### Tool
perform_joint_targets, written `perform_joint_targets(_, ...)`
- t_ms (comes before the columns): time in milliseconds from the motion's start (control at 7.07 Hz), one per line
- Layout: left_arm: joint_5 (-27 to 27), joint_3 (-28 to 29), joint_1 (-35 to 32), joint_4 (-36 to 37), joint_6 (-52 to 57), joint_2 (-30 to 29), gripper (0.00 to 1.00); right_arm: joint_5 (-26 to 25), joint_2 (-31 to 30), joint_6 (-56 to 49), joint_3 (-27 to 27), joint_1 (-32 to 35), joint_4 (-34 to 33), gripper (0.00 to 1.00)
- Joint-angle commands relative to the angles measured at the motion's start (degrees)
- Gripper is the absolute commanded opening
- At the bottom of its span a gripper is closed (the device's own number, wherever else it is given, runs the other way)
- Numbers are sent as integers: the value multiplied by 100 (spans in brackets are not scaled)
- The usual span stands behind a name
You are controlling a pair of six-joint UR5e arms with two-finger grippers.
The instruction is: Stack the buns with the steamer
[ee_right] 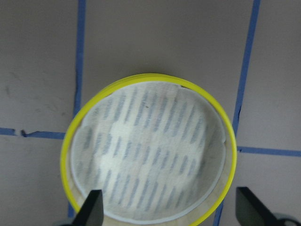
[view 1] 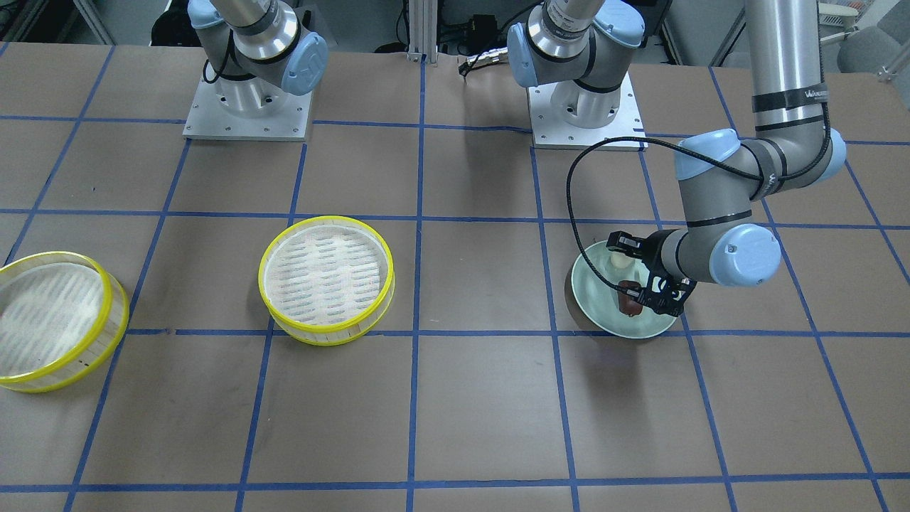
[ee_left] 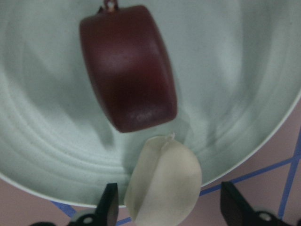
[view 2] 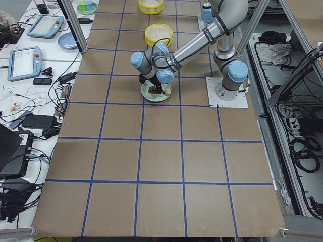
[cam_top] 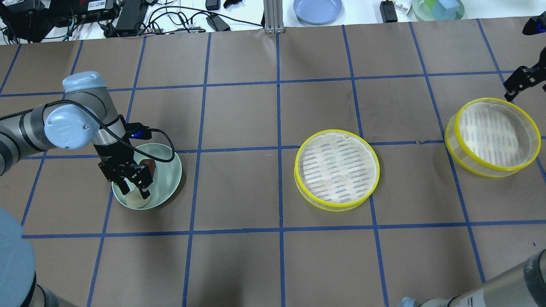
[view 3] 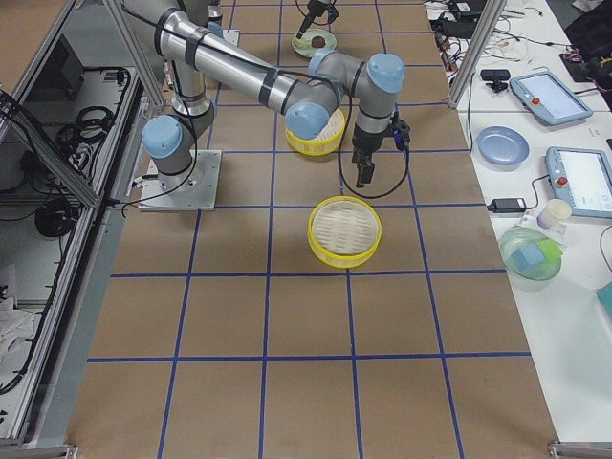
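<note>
Two buns lie on the mint-green plate (cam_top: 170, 179): a pale cream bun (ee_left: 162, 183) and a dark reddish-brown bun (ee_left: 127, 70) beside it. My left gripper (ee_left: 171, 209) is open, low over the plate, with its fingers on either side of the cream bun (cam_top: 135, 200). Two yellow-rimmed steamer trays stand apart: one mid-table (cam_top: 337, 169), one at the right (cam_top: 492, 136). My right gripper (ee_right: 171, 209) is open and empty, held above the right tray (ee_right: 146, 150).
The two arm bases (view 1: 247, 107) (view 1: 584, 107) stand at the robot's edge. Off the far table edge are a blue plate (cam_top: 318, 9), a green bowl (cam_top: 439, 8) and cables. Blue tape lines grid the brown table.
</note>
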Motion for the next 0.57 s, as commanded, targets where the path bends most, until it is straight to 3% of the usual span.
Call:
perform_joint_targets(0, 16, 84, 0, -31, -133, -106, 24, 470, 719, -1412, 0, -454, -969, 100)
perform_joint_targets(142, -63, 180, 0, -31, -420, -132, 0, 716, 1028, -1837, 0, -622, -1216, 93)
perform_joint_targets(283, -185, 259, 0, -22, -458, -132, 0, 683, 1153, -1859, 9, -702, -1245, 84)
perform_joint_targets(425, -221, 530, 0, -170, -519, -80, 0, 622, 1232, -1859, 9, -720, -1245, 57)
